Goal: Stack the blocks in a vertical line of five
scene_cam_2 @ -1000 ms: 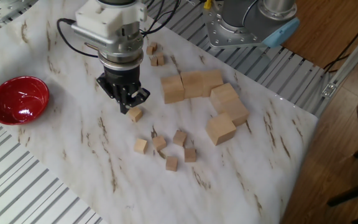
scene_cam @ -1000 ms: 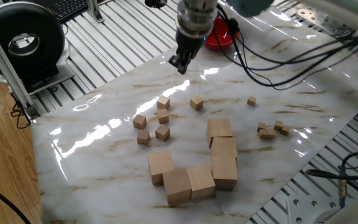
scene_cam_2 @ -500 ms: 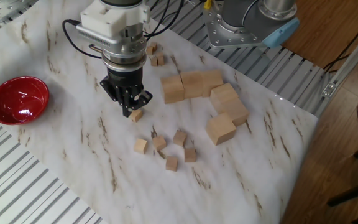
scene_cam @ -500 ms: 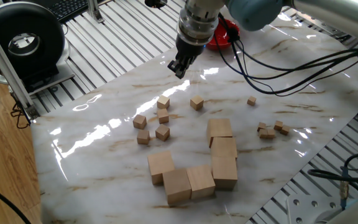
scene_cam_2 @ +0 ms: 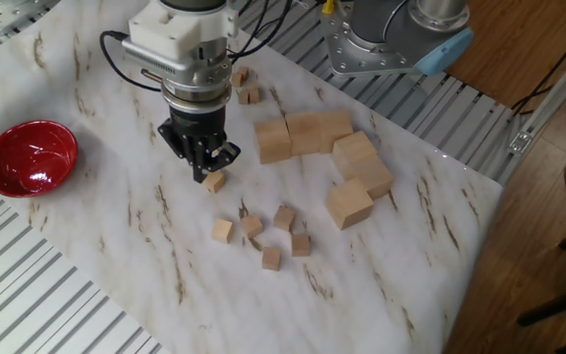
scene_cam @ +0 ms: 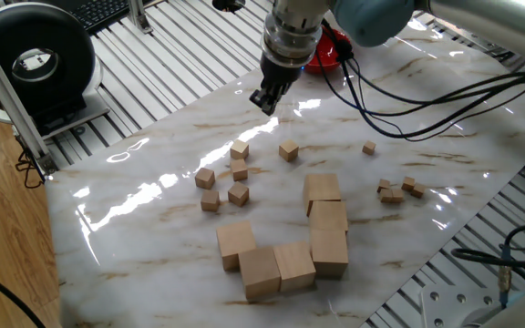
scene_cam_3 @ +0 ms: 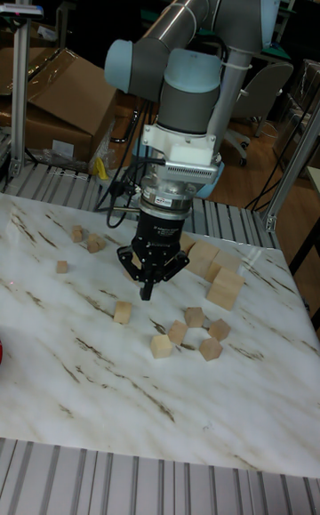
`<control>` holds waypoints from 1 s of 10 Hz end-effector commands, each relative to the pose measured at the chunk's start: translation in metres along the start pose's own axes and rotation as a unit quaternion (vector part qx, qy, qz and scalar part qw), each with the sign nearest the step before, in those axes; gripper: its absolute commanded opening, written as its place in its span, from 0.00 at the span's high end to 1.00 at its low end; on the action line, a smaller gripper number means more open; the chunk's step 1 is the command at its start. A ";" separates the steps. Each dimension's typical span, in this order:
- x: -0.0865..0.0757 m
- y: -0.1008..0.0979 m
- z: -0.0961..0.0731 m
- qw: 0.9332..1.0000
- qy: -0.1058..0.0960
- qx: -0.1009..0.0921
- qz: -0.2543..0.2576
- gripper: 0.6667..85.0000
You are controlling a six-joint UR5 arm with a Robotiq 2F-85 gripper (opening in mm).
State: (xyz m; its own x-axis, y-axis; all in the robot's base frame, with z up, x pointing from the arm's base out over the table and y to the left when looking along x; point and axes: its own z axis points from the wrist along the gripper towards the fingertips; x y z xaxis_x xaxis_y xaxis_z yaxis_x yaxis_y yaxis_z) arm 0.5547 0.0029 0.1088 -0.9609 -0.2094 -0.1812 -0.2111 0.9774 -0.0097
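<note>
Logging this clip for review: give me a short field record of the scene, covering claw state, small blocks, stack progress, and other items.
claw: above the table, empty, shut
nearest block: lone small block, lying apart from the others
small blocks: five in a loose cluster, none stacked
stack progress: none started
large cubes: six grouped
red bowl: at table edge

Grey-and-blue arm (scene_cam_3: 191, 44), black hand (scene_cam_3: 148, 291), dark cables
</note>
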 end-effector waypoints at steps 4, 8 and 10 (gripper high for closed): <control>0.016 -0.024 -0.003 0.998 0.031 0.045 -0.009 1.00; 0.036 -0.002 -0.001 0.994 0.075 0.004 0.084 1.00; 0.038 0.000 0.017 0.990 0.100 -0.029 0.096 1.00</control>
State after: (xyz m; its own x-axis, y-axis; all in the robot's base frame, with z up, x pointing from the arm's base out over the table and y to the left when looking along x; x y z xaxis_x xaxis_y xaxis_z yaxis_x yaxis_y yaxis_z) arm 0.5258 -0.0119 0.0984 -0.9935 -0.1061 -0.0419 -0.1055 0.9943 -0.0167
